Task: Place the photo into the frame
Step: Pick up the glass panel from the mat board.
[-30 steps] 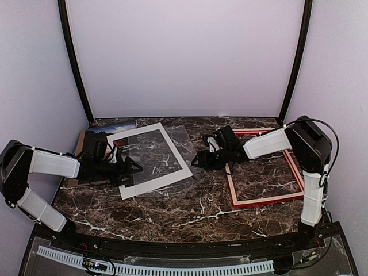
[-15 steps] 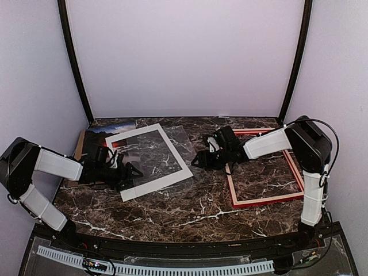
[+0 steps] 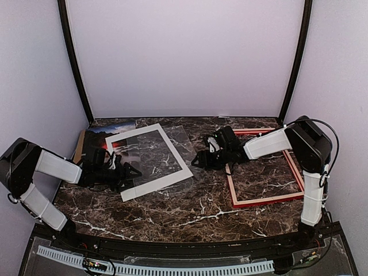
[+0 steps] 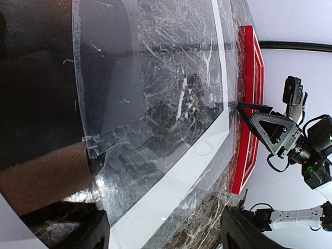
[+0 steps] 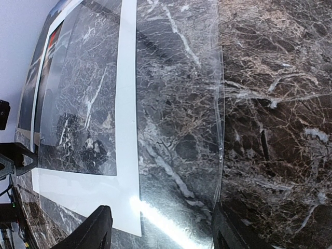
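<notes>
Photo (image 3: pixel 108 132) lies flat at 11 o'clock from the left gripper (image 3: pixel 133 171), partly under the mat (image 3: pixel 177 149). Its jaws stand apart at the mat's near-left corner. At the clear sheet's (image 3: pixel 183 138) right edge the right gripper (image 3: pixel 195 161) hovers, jaws apart; the frame (image 3: pixel 267 199) lies at its 3 o'clock. The marble table (image 3: pixel 190 213) stretches toward 6 o'clock; pale walls (image 3: pixel 184 57) enclose three sides

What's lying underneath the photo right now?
A brown board pokes out past the left edge of the photo. How far it runs beneath is hidden, and the white mat overlaps its right part.
</notes>
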Robot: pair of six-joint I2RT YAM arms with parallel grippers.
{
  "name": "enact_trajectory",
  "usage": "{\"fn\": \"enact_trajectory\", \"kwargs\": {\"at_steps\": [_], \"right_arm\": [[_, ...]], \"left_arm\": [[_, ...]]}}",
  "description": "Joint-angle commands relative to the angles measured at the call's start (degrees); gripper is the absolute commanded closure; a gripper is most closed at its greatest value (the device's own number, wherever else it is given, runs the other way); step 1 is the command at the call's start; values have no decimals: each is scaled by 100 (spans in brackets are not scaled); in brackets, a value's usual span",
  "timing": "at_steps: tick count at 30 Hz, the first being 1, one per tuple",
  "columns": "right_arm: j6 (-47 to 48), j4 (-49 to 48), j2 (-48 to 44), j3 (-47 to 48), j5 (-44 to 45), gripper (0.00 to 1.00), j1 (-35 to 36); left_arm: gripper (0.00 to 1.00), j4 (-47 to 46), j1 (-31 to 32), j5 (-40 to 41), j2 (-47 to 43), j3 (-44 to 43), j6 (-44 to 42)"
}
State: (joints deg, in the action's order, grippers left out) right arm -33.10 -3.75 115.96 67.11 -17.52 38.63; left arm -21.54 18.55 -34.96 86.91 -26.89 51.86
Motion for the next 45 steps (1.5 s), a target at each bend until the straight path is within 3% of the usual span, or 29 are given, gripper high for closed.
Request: {"fn": "enact_trajectory", "kwargs": {"at_steps": [1,19,25,35,45], "right_arm": [[-199,1188,554,-388,-420,33,345],[-145,1257,587,-325,-375,33,355],[-127,1270,627,-270,-401,33,356],[-29,1304,692,-199,-524,33,362],[206,1390,711,-150,-623,33,356]], "left_arm": [[24,-729,-66,-642,93,169,500],[25,-45,-564,-466,172,160,924],[25,176,-606,-496,319,-81,661],[24,437,-606,-1302,720,-688,-464],[26,429,-607,-1761,548,-875,-958]]}}
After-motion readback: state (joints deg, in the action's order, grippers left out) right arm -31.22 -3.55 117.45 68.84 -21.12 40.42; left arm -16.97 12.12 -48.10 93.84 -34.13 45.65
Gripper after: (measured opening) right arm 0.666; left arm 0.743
